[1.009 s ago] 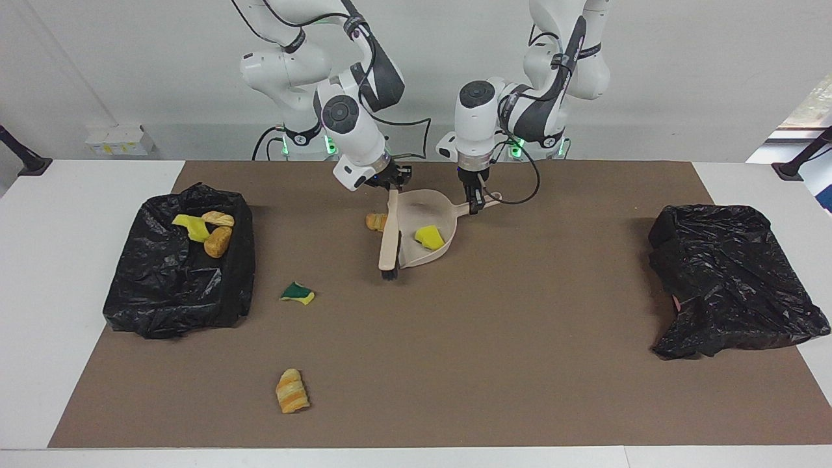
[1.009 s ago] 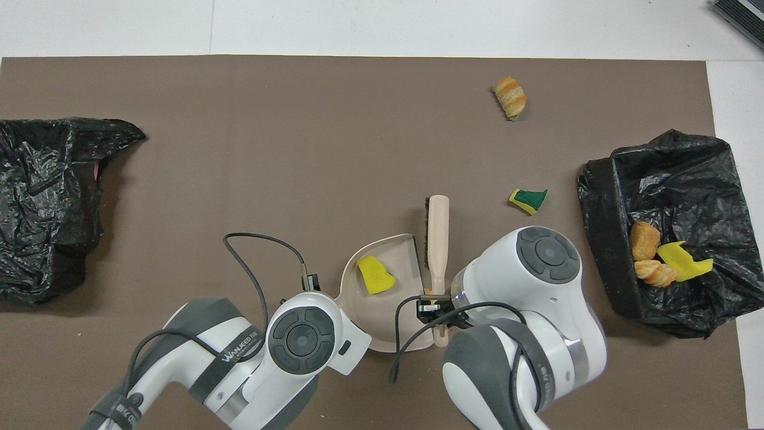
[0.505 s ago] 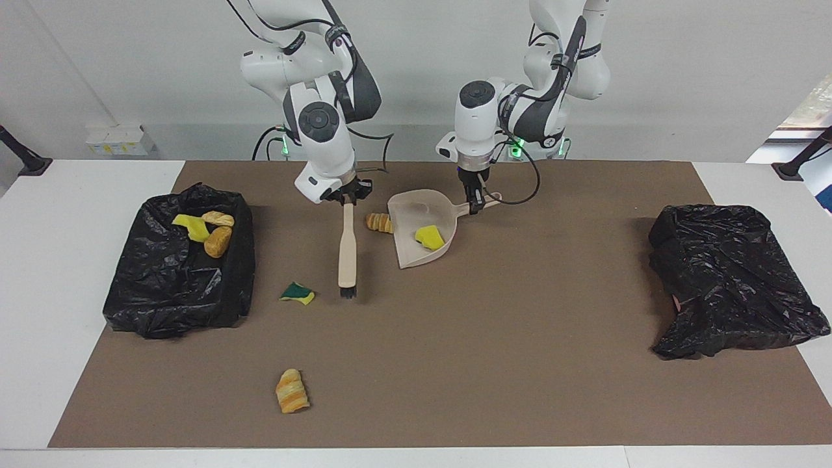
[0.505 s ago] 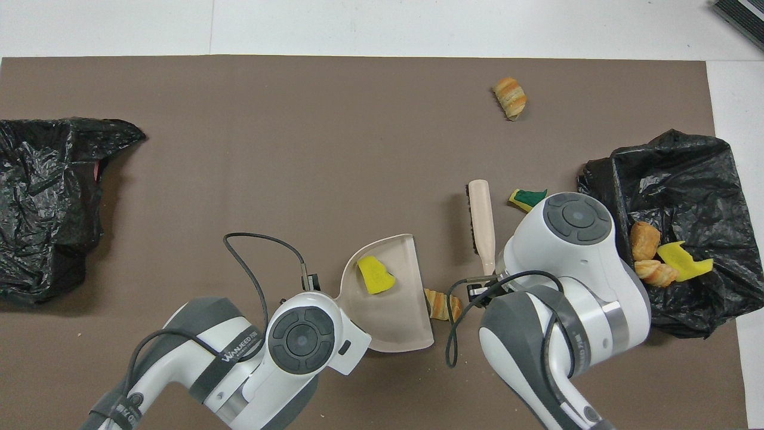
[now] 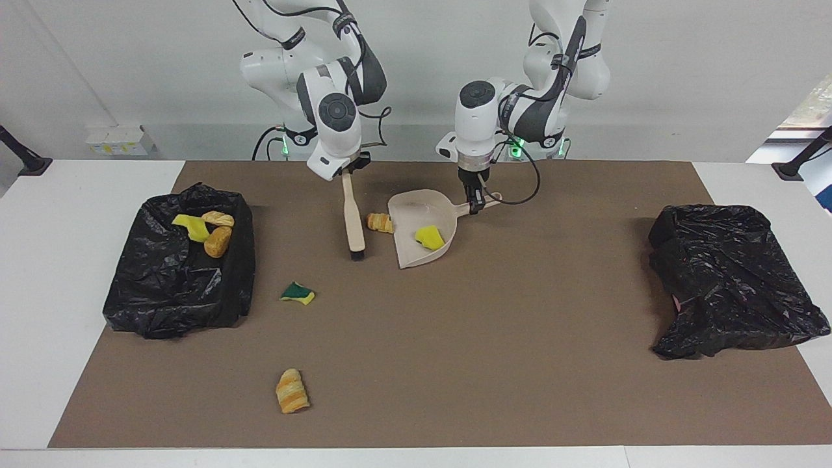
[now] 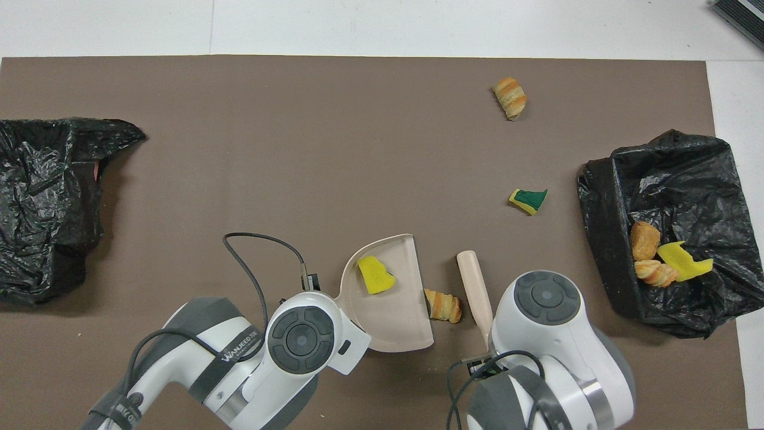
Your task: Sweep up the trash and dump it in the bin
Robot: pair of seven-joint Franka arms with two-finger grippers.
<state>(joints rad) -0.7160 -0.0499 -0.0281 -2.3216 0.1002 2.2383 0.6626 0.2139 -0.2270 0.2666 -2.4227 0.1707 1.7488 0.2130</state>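
Since a moment ago the brush has swung back toward the robots and now hangs beside the bread lump, its bristle end just off the mat. That lump lies at the dustpan's open edge, on the side toward the right arm's end. A yellow sponge bit sits inside the pan. A green-and-yellow sponge scrap lies farther out on the mat, and a striped bread lump lies farthest from the robots. Two bread lumps and a yellow scrap rest in the black-lined bin at the right arm's end. The right gripper is clamped on the brush's handle; the left gripper is closed on the dustpan's handle. A second black bag lies at the left arm's end.
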